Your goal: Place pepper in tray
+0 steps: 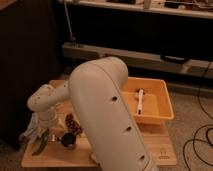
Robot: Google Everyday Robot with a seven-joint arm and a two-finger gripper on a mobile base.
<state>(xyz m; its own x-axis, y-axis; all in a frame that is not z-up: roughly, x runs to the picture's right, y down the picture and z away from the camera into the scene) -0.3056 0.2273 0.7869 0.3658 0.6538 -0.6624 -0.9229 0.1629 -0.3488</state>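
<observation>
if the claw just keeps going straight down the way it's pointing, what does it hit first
Most likely the long curved green chili pepper on the wooden board. The claw hangs open at the board's left end, pointing down, just above the pepper, though depth is hard to judge.

A low wooden counter (pixel 155 150) carries the objects. At its right rear corner sits the orange-yellow tray (pixel 162 97). At the front left lies the green pepper (pixel 42 141), beside a small dark round object (pixel 68 141) and a reddish-brown cluster (pixel 74 124). The pincer (pixel 34 131) hangs open over the counter's left end, just beside the pepper.
</observation>
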